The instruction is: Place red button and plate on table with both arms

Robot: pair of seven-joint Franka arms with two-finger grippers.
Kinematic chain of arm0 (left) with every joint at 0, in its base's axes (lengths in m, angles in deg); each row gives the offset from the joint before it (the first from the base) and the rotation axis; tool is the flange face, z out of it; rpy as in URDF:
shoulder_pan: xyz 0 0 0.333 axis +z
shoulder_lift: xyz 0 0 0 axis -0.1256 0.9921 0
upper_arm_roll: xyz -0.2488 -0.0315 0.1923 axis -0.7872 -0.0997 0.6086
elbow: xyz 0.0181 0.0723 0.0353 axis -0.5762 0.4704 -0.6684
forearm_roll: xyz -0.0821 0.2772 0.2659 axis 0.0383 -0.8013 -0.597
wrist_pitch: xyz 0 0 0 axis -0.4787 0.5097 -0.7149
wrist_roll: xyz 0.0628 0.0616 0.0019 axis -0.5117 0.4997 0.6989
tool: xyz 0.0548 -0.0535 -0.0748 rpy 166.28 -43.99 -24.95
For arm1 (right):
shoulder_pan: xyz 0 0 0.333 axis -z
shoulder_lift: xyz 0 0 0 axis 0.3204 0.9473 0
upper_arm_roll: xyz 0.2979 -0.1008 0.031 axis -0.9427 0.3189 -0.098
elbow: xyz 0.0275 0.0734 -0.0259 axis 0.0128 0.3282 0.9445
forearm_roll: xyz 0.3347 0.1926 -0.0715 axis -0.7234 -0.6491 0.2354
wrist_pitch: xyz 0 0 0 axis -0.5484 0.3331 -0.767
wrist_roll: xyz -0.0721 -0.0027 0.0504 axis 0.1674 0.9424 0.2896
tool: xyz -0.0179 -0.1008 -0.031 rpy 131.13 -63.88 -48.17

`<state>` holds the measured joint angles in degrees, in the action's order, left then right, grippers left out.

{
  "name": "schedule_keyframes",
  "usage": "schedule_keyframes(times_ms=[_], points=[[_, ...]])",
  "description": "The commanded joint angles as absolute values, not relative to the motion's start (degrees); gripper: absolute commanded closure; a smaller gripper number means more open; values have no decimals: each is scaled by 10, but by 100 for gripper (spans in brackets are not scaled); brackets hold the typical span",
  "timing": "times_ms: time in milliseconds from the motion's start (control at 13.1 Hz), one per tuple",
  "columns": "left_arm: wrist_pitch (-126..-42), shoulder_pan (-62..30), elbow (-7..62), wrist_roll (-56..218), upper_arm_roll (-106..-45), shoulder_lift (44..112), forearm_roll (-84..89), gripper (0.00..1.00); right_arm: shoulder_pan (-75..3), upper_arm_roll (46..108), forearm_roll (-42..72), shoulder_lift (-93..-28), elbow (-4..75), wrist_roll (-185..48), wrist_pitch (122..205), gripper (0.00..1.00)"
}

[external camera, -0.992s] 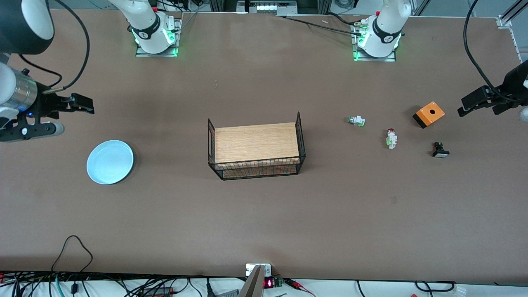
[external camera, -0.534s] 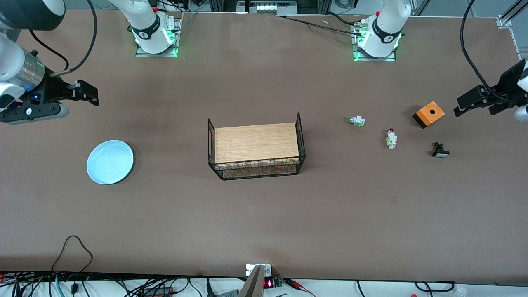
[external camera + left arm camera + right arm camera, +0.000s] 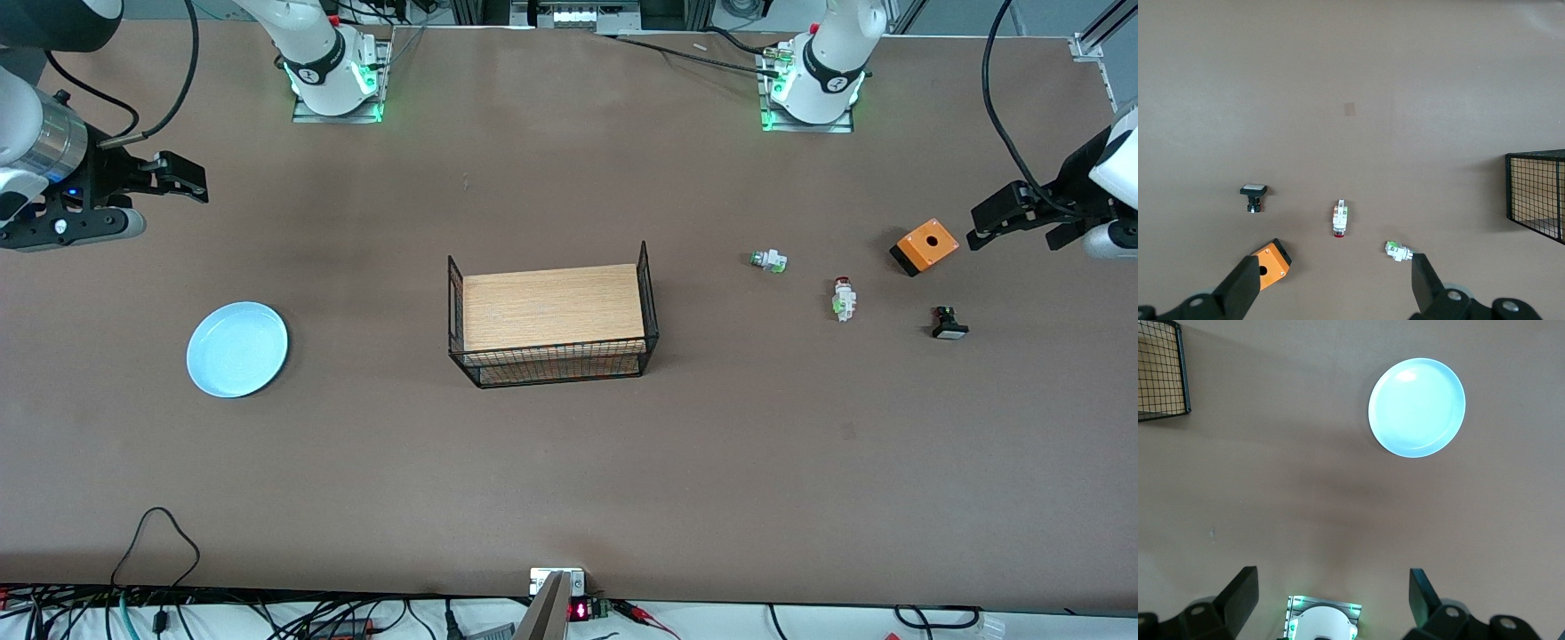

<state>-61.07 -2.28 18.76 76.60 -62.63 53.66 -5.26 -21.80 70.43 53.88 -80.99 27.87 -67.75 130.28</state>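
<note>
The red button (image 3: 843, 298) lies on the brown table (image 3: 569, 462) toward the left arm's end; the left wrist view shows its red cap (image 3: 1339, 219). My left gripper (image 3: 1003, 216) hangs open and empty over the table beside the orange box, apart from the button; its fingers frame the left wrist view (image 3: 1335, 283). The light blue plate (image 3: 237, 348) rests flat on the table toward the right arm's end, and shows whole in the right wrist view (image 3: 1417, 407). My right gripper (image 3: 182, 178) (image 3: 1331, 590) hovers open and empty over bare table, clear of the plate.
A black wire rack (image 3: 551, 320) with a wooden board stands mid-table. Near the red button lie an orange box (image 3: 925, 246), a white piece with a silver-green end (image 3: 768, 260) and a black button with a white cap (image 3: 949, 324). The right arm's base (image 3: 1321, 623) shows between its fingers.
The right gripper has drifted away from the plate toward the robots' bases. The left gripper has shifted slightly toward the orange box. Nothing on the table has moved.
</note>
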Motion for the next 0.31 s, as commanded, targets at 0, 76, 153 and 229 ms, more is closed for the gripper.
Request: schedule_keyframes(times_ms=[0, 76, 153, 229], points=[[-603, -24, 183, 755, -627, 530, -63, 0, -212, 704, 537, -790, 248, -683, 1284, 0], [-598, -24, 182, 756, -627, 530, -62, 0, -212, 705, 537, -790, 248, -682, 1284, 0], [-591, -25, 181, 758, -628, 530, -60, 0, -212, 705, 537, -790, 248, -682, 1284, 0], [-591, -25, 180, 760, -628, 530, -58, 0, -213, 705, 538, -790, 248, -682, 1285, 0]])
